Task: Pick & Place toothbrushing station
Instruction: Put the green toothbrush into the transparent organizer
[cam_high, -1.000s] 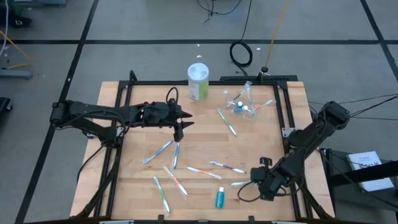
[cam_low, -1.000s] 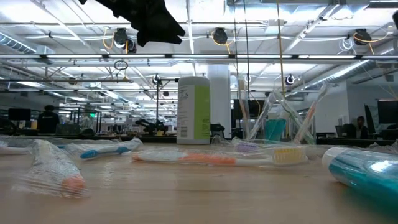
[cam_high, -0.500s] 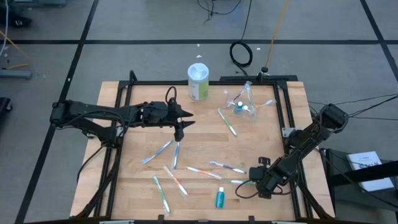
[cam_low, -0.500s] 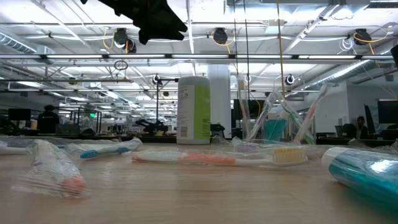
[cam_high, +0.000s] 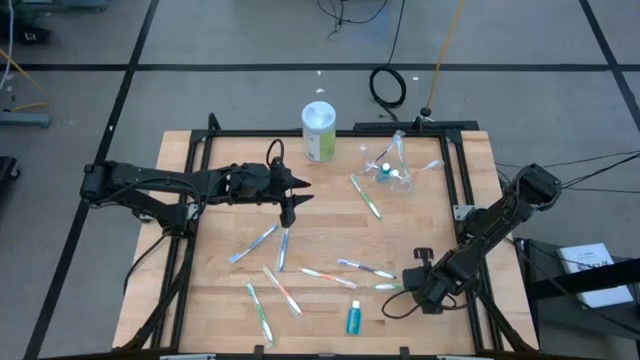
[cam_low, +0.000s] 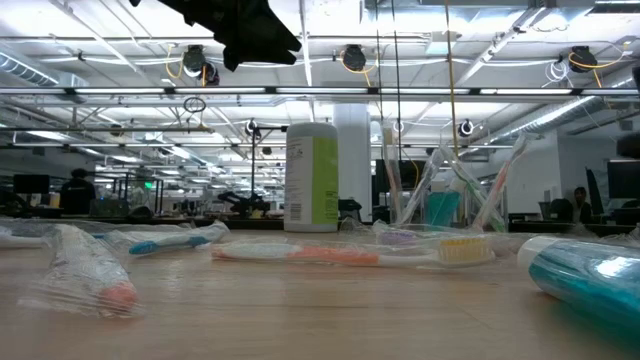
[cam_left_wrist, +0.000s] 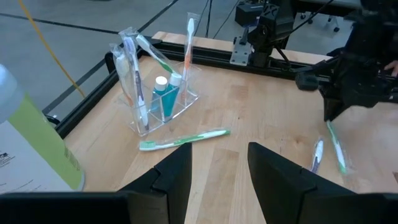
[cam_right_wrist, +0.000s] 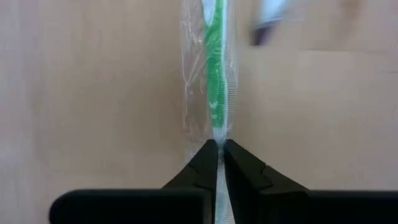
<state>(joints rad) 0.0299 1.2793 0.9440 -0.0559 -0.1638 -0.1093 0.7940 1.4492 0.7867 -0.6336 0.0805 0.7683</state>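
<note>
A clear plastic cup (cam_high: 390, 166) stands at the table's far right and holds several toothbrushes and teal tubes; it also shows in the left wrist view (cam_left_wrist: 158, 99). Several wrapped toothbrushes lie loose on the wood. My right gripper (cam_high: 408, 288) is low near the right front, shut on the end of a wrapped green toothbrush (cam_right_wrist: 214, 74), which is just off the table (cam_high: 386, 290). My left gripper (cam_high: 288, 208) hangs open and empty above the table's middle left; its fingers also show in the left wrist view (cam_left_wrist: 217, 168). My right gripper pinches the near end of the green toothbrush's clear wrapper (cam_right_wrist: 219, 138) between its two fingertips (cam_right_wrist: 208, 158). The fingers point nearly straight down, across the toothbrush. The rest of the toothbrush moves with the gripper.
A white-and-green canister (cam_high: 319, 130) stands at the far edge, left of the cup. A teal toothpaste tube (cam_high: 353, 319) lies near the front edge. A green toothbrush (cam_high: 366, 196) lies in front of the cup. Black frame rails (cam_high: 455, 170) run along the table's sides.
My right gripper has crept a little toward the table's far edge, at the green toothbrush's end.
</note>
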